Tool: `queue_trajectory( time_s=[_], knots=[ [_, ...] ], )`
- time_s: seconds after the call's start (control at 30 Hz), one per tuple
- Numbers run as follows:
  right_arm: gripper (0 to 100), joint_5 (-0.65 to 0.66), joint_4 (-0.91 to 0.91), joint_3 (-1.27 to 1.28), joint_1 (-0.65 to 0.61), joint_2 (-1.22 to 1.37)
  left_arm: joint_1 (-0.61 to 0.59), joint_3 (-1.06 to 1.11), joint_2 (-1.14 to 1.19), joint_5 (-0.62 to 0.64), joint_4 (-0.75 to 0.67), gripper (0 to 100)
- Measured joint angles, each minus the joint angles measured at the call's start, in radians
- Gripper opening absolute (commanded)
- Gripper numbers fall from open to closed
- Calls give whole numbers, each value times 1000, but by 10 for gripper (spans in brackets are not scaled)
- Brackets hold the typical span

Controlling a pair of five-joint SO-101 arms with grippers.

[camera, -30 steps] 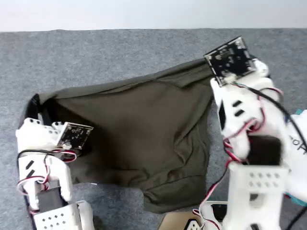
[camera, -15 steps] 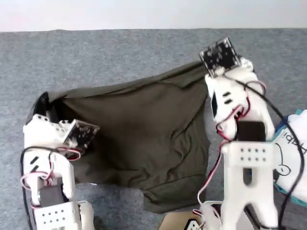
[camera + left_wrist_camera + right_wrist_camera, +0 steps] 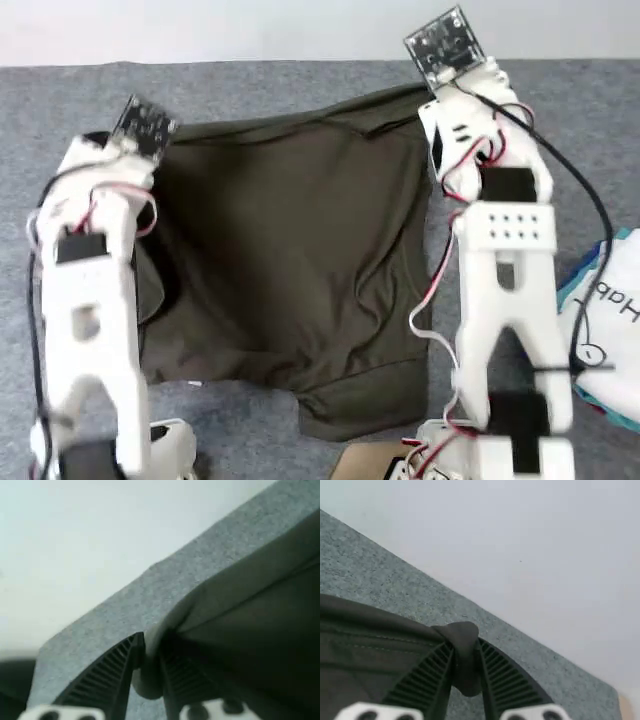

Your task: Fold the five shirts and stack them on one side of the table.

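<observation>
Left gripper clamps the shirt at its ten o'clock corner, right gripper clamps one o'clock.

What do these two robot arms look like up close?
The left arm and right arm are blocky white plastic with black motor blocks, looped red, white and black wires and a dark circuit board at the wrist. The left claw and right claw have black ridged fingers.
</observation>
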Motion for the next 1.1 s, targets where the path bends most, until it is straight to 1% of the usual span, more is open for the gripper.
queue_trajectory(
  time_s=[0.1, 0.27, 0.57, 0.67, 0.87, 1.0, 1.1],
  knots=[
    [10, 0, 0, -109, 0, 121, 3, -153, 184, 0, 23, 3],
    [10, -2, -2, -333, 0, 327, 6, -430, 448, 3, 117, 3],
    [10, -2, -2, -694, 6, 620, 21, -1028, 868, 3, 391, 3],
    [10, 3, -2, -764, 6, 667, 32, -1234, 994, 3, 471, 3],
    [10, 61, -2, -868, 9, 741, 34, -1617, 1208, 3, 609, 3],
    [10, 66, -2, -890, 9, 756, 34, -1806, 1286, 3, 710, 3],
    [10, 66, 31, -890, 9, 758, 34, -1896, 1316, 3, 796, 3]
  ],
)
